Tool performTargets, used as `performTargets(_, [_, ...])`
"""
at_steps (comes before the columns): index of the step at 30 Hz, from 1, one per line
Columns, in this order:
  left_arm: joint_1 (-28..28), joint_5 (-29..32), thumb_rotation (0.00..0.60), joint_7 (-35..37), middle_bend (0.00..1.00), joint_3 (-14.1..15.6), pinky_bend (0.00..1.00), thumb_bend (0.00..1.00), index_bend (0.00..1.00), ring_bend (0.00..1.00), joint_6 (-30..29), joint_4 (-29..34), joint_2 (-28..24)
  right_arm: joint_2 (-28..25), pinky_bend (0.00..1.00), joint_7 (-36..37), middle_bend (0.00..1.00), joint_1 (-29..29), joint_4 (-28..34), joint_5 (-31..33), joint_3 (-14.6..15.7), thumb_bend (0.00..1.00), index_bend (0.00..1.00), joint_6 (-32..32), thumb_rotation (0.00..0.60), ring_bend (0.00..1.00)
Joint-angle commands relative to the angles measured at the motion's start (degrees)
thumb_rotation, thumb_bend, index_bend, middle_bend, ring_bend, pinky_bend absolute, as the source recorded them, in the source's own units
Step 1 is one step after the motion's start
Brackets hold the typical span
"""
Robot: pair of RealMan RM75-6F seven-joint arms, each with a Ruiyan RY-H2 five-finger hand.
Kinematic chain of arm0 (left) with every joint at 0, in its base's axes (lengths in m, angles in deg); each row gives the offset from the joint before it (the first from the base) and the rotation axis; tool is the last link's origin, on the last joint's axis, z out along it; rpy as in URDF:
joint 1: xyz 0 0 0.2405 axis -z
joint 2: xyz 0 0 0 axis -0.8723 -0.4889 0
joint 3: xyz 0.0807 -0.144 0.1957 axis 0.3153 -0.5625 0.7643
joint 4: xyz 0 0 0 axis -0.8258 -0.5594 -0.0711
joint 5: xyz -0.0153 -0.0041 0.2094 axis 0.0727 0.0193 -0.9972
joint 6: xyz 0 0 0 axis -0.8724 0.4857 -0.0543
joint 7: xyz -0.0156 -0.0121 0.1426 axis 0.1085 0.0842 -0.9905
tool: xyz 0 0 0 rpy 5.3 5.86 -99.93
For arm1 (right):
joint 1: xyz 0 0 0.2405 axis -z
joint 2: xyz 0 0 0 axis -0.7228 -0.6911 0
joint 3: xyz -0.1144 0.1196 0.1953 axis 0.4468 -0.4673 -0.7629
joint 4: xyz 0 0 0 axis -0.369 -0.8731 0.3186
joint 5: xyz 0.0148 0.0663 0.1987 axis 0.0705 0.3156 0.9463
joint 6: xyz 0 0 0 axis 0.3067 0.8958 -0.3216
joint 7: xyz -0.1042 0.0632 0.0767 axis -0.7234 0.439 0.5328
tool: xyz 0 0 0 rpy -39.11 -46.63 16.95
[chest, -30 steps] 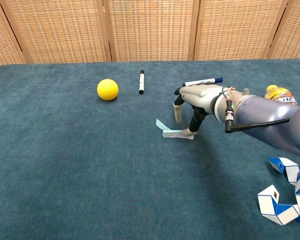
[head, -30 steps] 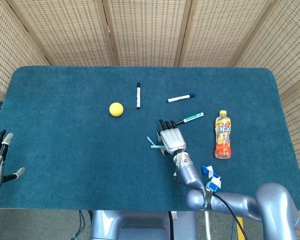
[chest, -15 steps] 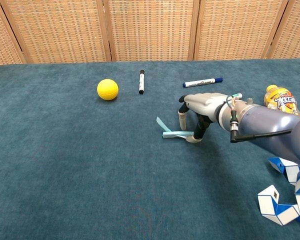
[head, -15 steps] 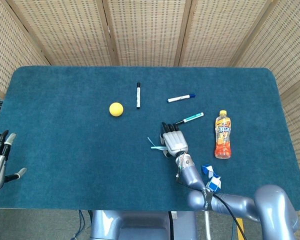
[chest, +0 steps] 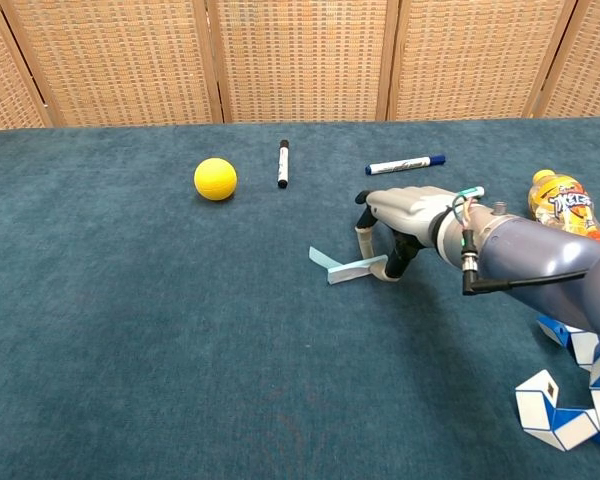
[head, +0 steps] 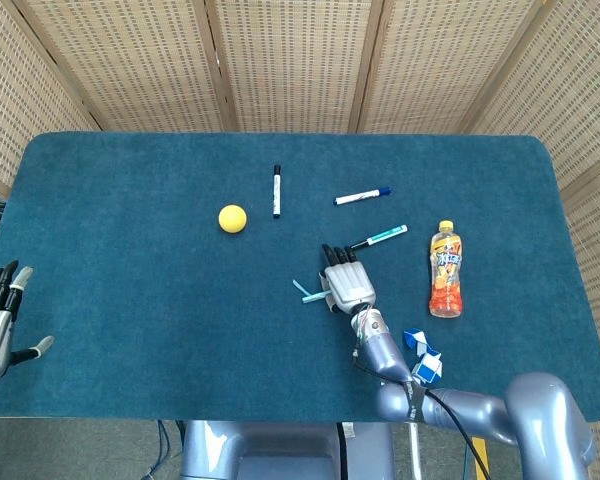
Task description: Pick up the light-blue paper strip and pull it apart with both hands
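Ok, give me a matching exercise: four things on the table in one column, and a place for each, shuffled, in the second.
Things:
1. yellow ball
2. orange drink bottle
3. light-blue paper strip
4. blue-and-white folding puzzle

Places:
A. at the fingertips of the right hand
B. lying on its side towards the table's right edge
C. just left of the black marker
D. at the near edge, beside the right arm

Pairs: 1-C, 2-B, 3-A, 4-D

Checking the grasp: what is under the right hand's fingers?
One end of the light-blue paper strip lies under the right hand; its fingers cover that end. The other end sticks out, curled.
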State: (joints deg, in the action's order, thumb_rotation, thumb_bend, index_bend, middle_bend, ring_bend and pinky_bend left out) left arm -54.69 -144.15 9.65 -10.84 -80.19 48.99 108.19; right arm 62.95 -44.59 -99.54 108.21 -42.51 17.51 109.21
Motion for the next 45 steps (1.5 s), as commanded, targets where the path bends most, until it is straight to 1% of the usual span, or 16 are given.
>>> performTargets(1, [0.02,0.01,0.600,0.00,0.00,0.04,0.00,0.00,0.00,0.00,0.10,0.01,0.00,-0.38,0.00,0.77,0.02,0.32,0.35,-1.05,-0.08,0.52,0.61,-0.05,0.600,0.00])
performTargets(9, [1.37,-1.59,0.600,0.07,0.00,-0.27,0.00,0.00,0.00,0.00,0.77,-0.08,-0.42,-3.73,0.00,4.19,0.04,1.14,5.29,-5.81,-1.67,0.52,0.63,1.02,0.600,0.00])
performTargets(12, [3.99,-4.02,0.600,-0.07,0.00,-2.22,0.00,0.00,0.00,0.00,0.61,-1.41,-0.55,-5.83,0.00,4.44,0.04,1.17,8.24,-7.86,-2.55,0.52,0.63,2.21,0.600,0.00])
performTargets(13, [5.12,-4.65,0.600,-0.08,0.02,-2.93,0.01,0.00,0.00,0.02,1.01,-1.93,-0.60,-6.39,0.00,4.29,0.04,1.13,9.09,-8.17,-2.82,0.52,0.63,2.52,0.600,0.00])
performTargets(14, [6.29,-5.25,0.600,-0.05,0.06,-3.64,0.02,0.00,0.00,0.05,1.44,-2.39,-0.65,-6.82,0.00,4.07,0.04,1.05,9.78,-8.33,-3.08,0.52,0.63,2.83,0.600,0.00])
performTargets(15, [7.56,-5.92,0.600,0.02,0.15,-4.39,0.06,0.00,0.00,0.13,1.88,-2.90,-0.60,-7.16,0.00,3.82,0.04,0.96,10.40,-8.35,-3.36,0.52,0.63,3.13,0.600,0.00])
performTargets(16, [9.20,-6.86,0.600,0.14,0.28,-5.35,0.13,0.00,0.00,0.24,2.36,-3.66,-0.44,-7.42,0.00,3.56,0.04,0.79,11.03,-8.33,-3.76,0.52,0.63,3.44,0.600,0.00])
performTargets(18, [12.38,-8.87,0.600,0.79,0.47,-6.89,0.24,0.00,0.02,0.42,3.19,-5.84,0.39,-7.71,0.00,2.88,0.04,0.38,11.85,-7.90,-4.44,0.52,0.63,3.87,0.600,0.00])
performTargets(19, [14.63,-10.20,0.600,1.41,0.55,-7.86,0.30,0.00,0.04,0.50,3.69,-7.69,1.35,-7.72,0.00,2.38,0.04,0.01,12.10,-7.48,-4.87,0.52,0.63,4.05,0.600,0.00])
performTargets(22, [19.84,-12.45,0.600,4.31,0.69,-9.34,0.46,0.00,0.12,0.64,5.78,-11.86,3.98,-7.50,0.00,1.19,0.05,-1.07,11.86,-6.39,-5.85,0.52,0.63,4.21,0.600,0.00])
performTargets(25, [23.89,-13.22,0.600,6.21,0.78,-9.92,0.59,0.00,0.17,0.73,8.46,-14.27,6.31,-6.98,0.00,0.57,0.05,-1.86,11.43,-5.44,-6.56,0.52,0.63,4.44,0.600,0.00])
performTargets(27, [27.40,-13.08,0.600,6.05,0.83,-10.65,0.65,0.00,0.20,0.78,11.33,-14.97,8.44,-6.78,0.00,0.37,0.05,-2.30,11.69,-4.98,-6.89,0.52,0.63,4.45,0.600,0.00])
performTargets(31, [31.43,-11.41,0.600,6.05,0.94,-11.18,0.82,0.00,0.27,0.89,15.15,-16.02,12.04,-6.96,0.00,-0.03,0.05,-2.69,13.01,-4.14,-7.14,0.52,0.63,4.73,0.600,0.00])
performTargets(34, [33.85,-9.64,0.600,7.93,0.97,-11.17,0.85,0.00,0.32,0.92,18.09,-16.45,14.71,-7.05,0.00,-0.19,0.05,-2.97,13.92,-3.64,-7.41,0.52,0.63,5.12,0.600,0.00])
performTargets(41, [37.34,-6.74,0.600,12.85,0.97,-11.07,0.85,0.00,0.35,0.92,21.74,-17.37,19.13,-7.17,0.00,-0.99,0.05,-3.56,15.20,-2.48,-7.77,0.52,0.63,6.25,0.600,0.00])
performTargets(45, [38.74,-5.96,0.600,13.37,0.97,-10.46,0.85,0.01,0.37,0.92,23.11,-17.81,20.68,-7.37,0.00,-1.08,0.05,-3.72,15.82,-1.74,-7.92,0.52,0.63,6.65,0.600,0.00])
